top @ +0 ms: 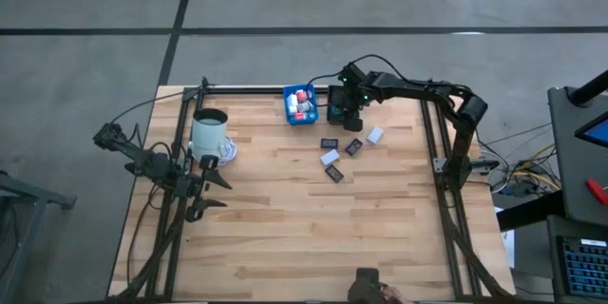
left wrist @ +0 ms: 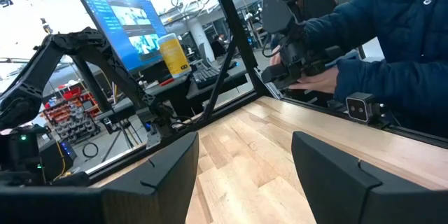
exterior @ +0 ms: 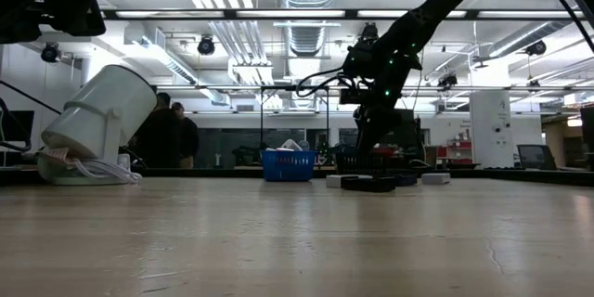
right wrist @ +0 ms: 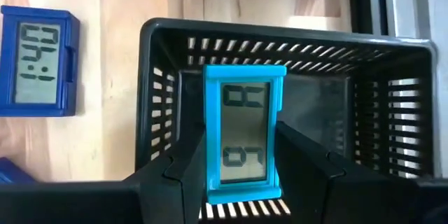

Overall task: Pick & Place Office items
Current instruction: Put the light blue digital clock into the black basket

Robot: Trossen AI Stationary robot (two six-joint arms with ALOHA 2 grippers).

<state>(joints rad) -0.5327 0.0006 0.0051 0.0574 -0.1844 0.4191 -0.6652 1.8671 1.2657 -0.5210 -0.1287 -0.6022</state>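
Teal clock gripped over the black bin

We see the right end effector [right wrist: 241,182] clamped on a teal digital clock [right wrist: 244,131], hanging just above the black bin [right wrist: 168,77] at the desk's [top: 285,228] twelve o'clock edge, likely so the clock drops inside cleanly. Other small items [top: 340,155] lie on the wood toward the bin's six o'clock; a blue bin [top: 300,104] sits at its nine. The left end effector [left wrist: 245,175] waits, fingers apart, beside the white mug [top: 210,133].

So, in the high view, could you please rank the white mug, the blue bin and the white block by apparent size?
1. white mug, largest.
2. blue bin, somewhat smaller.
3. white block, by far the smallest.
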